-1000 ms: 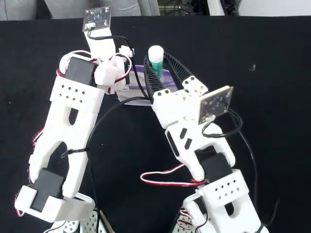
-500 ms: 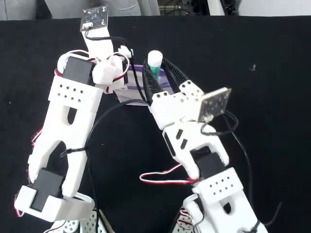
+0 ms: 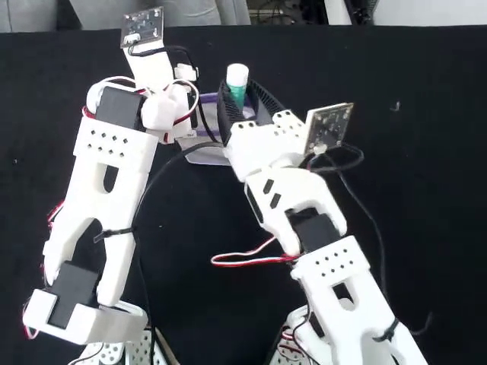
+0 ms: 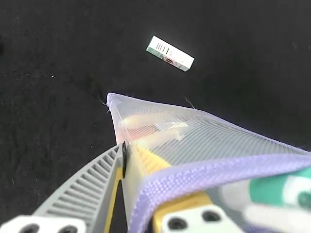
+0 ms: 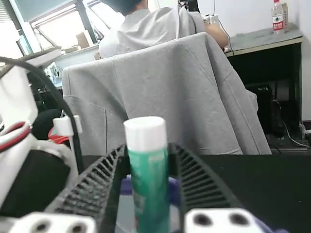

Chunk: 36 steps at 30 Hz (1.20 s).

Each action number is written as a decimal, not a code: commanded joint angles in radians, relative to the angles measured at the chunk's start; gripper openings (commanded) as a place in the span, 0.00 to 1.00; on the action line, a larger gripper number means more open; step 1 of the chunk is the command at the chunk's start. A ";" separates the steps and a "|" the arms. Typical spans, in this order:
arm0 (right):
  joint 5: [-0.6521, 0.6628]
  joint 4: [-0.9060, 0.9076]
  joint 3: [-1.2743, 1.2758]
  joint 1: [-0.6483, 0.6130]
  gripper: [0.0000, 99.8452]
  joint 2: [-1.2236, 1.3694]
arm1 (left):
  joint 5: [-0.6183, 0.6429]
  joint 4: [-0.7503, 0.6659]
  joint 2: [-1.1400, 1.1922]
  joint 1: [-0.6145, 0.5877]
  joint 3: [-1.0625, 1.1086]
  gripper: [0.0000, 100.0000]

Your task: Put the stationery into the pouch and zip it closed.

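Black desk (image 3: 426, 152) is bearing the work at its far middle. Mesh pouch (image 4: 204, 136) with a purple rim is held up above the desk, the left jaws clamping its edge. Right jaws are gripping a green glue stick (image 5: 147, 174) upright, just beside that rim. Small white eraser (image 4: 170, 53) is lying on the desk, apart from the pouch.

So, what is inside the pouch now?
Through the pouch mesh a pale, pinkish item shows, too blurred to identify. The glue stick, in the right gripper, stands at its mouth; its lower end is covered.
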 commanded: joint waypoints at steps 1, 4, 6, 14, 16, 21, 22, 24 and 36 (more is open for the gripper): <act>-0.020 0.003 0.002 0.017 0.27 0.070 | 0.000 -0.020 -0.005 -0.019 -0.007 0.03; -0.020 0.003 0.001 0.017 0.29 0.064 | 0.000 -0.020 -0.005 -0.019 -0.007 0.03; -0.020 0.005 0.004 0.017 0.29 0.042 | 0.000 -0.020 -0.005 -0.019 -0.007 0.03; 0.031 0.063 -0.022 0.063 0.29 -0.087 | 0.000 -0.020 -0.005 -0.035 -0.005 0.03; 0.031 0.084 -0.042 0.101 0.29 -0.104 | 0.000 -0.020 -0.005 -0.056 -0.007 0.03; 0.028 0.178 -0.150 0.203 0.29 -0.097 | 0.000 -0.041 -0.009 -0.166 -0.008 0.03; 0.028 0.192 -0.170 0.222 0.29 -0.094 | 0.000 -0.041 -0.011 -0.191 -0.008 0.03; 0.028 0.210 -0.199 0.265 0.29 -0.091 | 0.000 -0.041 -0.012 -0.236 -0.016 0.03; 0.028 0.204 -0.289 0.353 0.29 0.128 | -0.002 -0.034 -0.006 -0.473 -0.110 0.03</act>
